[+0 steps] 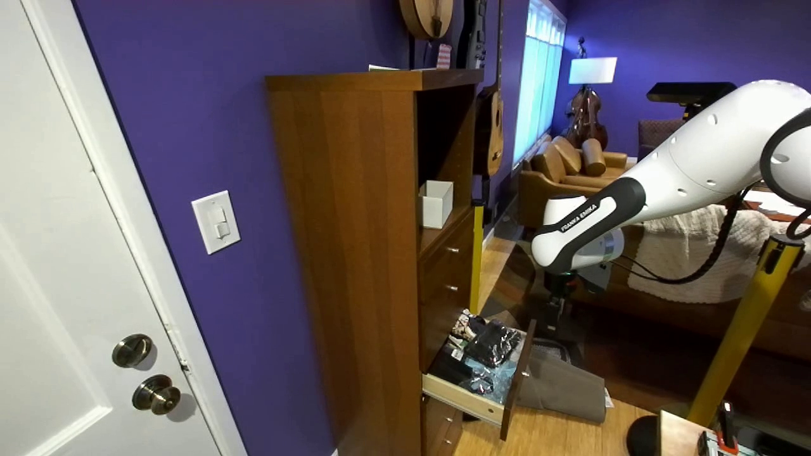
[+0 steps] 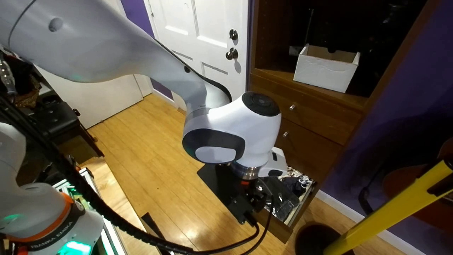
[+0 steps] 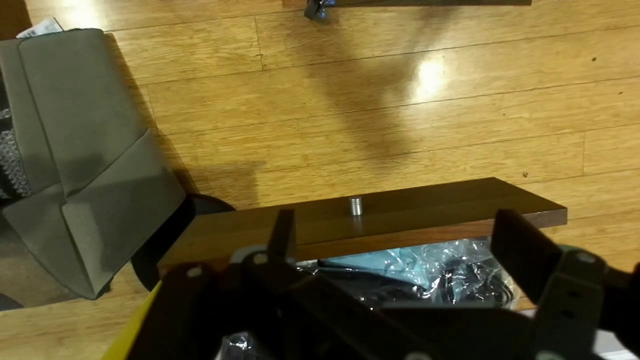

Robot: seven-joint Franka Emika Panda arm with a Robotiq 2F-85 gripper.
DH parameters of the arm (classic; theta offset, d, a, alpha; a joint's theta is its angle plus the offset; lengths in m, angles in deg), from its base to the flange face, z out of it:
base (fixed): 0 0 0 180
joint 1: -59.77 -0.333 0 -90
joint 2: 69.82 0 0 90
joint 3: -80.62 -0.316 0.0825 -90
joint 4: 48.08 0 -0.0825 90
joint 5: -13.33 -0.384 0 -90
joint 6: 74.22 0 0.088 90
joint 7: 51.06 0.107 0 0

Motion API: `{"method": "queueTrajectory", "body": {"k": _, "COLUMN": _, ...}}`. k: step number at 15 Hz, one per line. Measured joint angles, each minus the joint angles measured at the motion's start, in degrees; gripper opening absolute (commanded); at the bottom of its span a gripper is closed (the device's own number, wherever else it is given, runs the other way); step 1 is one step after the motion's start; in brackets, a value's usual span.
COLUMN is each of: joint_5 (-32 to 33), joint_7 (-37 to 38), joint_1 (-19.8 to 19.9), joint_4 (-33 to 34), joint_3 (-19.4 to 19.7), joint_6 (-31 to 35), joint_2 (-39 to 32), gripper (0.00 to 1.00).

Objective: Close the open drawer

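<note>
The open drawer juts out from the brown cabinet (image 1: pixel 355 266) in both exterior views. Its wooden side (image 1: pixel 462 398) and dark front (image 1: pixel 521 383) show in an exterior view; the front also shows in an exterior view (image 2: pixel 274 226) and the wrist view (image 3: pixel 430 210). A small silver knob (image 3: pixel 355 205) sits on the front. Bags and dark items (image 1: pixel 491 345) lie inside. My gripper (image 3: pixel 395 222) is open, with fingers wide apart and nothing between them. In an exterior view the gripper (image 1: pixel 554 315) points down, above and near the drawer front. Contact cannot be told.
Closed drawers (image 2: pixel 311 148) sit above the open one, and a white box (image 2: pixel 325 69) stands on the shelf. Yellow posts (image 2: pixel 393 209) (image 1: pixel 747 329) stand nearby. A grey-brown folded item (image 1: pixel 561 386) lies on the floor beside the drawer. A wooden table edge (image 2: pixel 113 198) stands near the base.
</note>
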Motion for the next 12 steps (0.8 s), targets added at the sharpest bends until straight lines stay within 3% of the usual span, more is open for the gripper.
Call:
{"method": "queueTrajectory", "body": {"k": 8, "joint_5": 0.62, "joint_7": 0.18, "joint_1": 0.43, "joint_4": 0.12, "joint_3": -0.98, "joint_6": 1.76, "joint_2": -1.88, "gripper": 1.00}}
{"method": "queueTrajectory", "body": {"k": 9, "joint_5": 0.85, "joint_7": 0.33, "joint_1": 0.65, "joint_4": 0.16, "joint_3": -1.01, "joint_6": 2.70, "joint_2": -2.97, "gripper": 0.75}}
{"method": "queueTrajectory", "body": {"k": 10, "joint_5": 1.07, "joint_7": 0.54, "joint_1": 0.94, "joint_4": 0.30, "joint_3": -1.02, "joint_6": 3.71, "joint_2": -4.24, "gripper": 0.74}}
{"method": "queueTrajectory", "body": {"k": 12, "joint_5": 1.51, "joint_7": 0.72, "joint_1": 1.72, "joint_4": 0.73, "joint_3": -1.07, "joint_6": 5.70, "joint_2": -6.90, "gripper": 0.58}}
